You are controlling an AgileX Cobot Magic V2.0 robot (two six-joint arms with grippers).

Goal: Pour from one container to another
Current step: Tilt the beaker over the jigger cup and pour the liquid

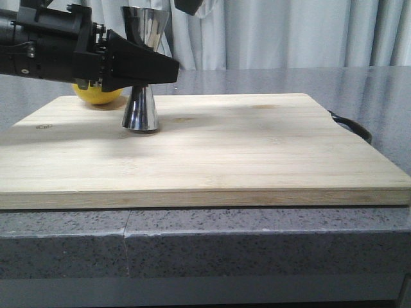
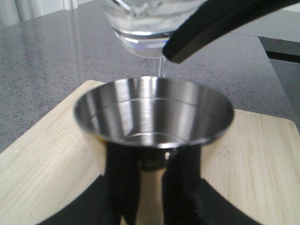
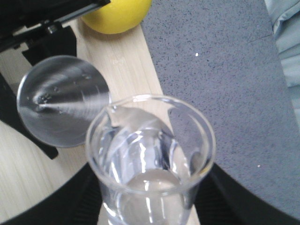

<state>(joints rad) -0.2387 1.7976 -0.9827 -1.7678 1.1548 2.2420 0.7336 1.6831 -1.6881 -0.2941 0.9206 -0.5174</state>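
Observation:
The steel jigger (image 1: pixel 140 110) stands upright on the wooden cutting board (image 1: pixel 257 147). My left gripper (image 1: pixel 153 69) is shut on its narrow waist, which the black fingers (image 2: pixel 123 178) hide. The jigger's open upper cup (image 2: pixel 152 112) sits just beyond them. Above that cup my right gripper (image 3: pixel 150 201) is shut on the clear glass beaker (image 3: pixel 150 159), which is tilted with its spout over the jigger (image 3: pixel 63 101). A thin stream of clear liquid (image 2: pixel 161 68) falls from the beaker (image 2: pixel 140 26) into the cup. Liquid still lies in the beaker. The front view cuts the beaker off.
A yellow lemon (image 1: pixel 96 94) lies on the board's far left corner, behind my left gripper. The board rests on a grey speckled counter (image 1: pixel 289 237) and has a black handle (image 1: pixel 353 126) at its right end. A curtain hangs behind.

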